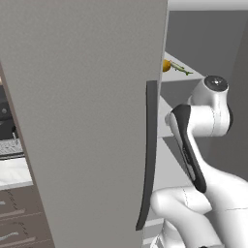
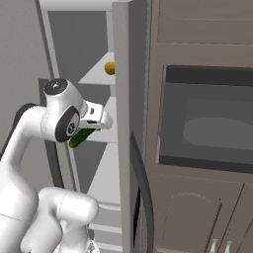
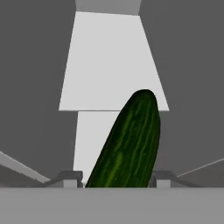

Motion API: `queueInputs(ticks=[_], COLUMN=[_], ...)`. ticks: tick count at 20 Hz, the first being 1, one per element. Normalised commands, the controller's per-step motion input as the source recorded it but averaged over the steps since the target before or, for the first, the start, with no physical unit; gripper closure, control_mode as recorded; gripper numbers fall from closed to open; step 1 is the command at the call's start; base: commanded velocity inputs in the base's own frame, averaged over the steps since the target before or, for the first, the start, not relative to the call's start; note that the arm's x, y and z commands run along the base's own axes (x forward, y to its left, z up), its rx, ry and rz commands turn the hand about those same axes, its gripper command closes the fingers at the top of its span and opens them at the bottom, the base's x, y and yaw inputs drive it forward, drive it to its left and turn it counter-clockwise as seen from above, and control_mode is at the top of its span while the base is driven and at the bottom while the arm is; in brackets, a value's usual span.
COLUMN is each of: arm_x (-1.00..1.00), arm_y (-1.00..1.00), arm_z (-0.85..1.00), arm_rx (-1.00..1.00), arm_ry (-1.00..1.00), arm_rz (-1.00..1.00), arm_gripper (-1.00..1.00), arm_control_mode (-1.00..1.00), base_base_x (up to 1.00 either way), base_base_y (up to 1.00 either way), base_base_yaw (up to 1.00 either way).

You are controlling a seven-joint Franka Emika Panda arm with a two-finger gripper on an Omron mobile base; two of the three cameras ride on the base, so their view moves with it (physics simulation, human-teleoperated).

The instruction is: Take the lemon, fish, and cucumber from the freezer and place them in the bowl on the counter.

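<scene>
The freezer stands open, its broad grey door with a long dark handle close on my left. On an upper pale shelf lie the yellow-orange lemon and the thin fish beside it. My arm reaches in one shelf lower. The dark green cucumber sits between the finger tips of my gripper, which press against its sides; it points away over the pale shelf. The bowl is out of view. A strip of the white counter shows past the door.
Grey-brown drawers sit under the counter at the left. Right of the freezer's right door is a brown cabinet column with a built-in dark oven. Freezer walls close in on both sides of the hand.
</scene>
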Motion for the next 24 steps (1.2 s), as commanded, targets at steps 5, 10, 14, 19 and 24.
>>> queueInputs(ticks=[5, 10, 14, 19, 24], arm_x=[-0.41, -0.48, -0.53, -0.44, -0.37], arm_y=[0.3, 0.11, 0.13, 0.0, 0.0], arm_z=[0.51, 0.45, 0.39, 0.34, 0.12], arm_rx=[-0.02, 0.0, 0.0, 0.0, 0.0], arm_ry=[0.01, 0.01, 0.0, 0.0, 0.0], arm_rz=[0.04, 0.06, 0.11, 0.04, 0.0], arm_gripper=[1.0, 1.0, 1.0, 1.0, 1.0], arm_control_mode=[-1.0, -1.0, -1.0, -1.0, -1.0], base_base_x=[0.0, 0.0, 0.0, 0.0, 0.0], base_base_y=[0.0, 0.0, 0.0, 0.0, 0.0], base_base_yaw=[0.0, 0.0, 0.0, 0.0, 0.0])
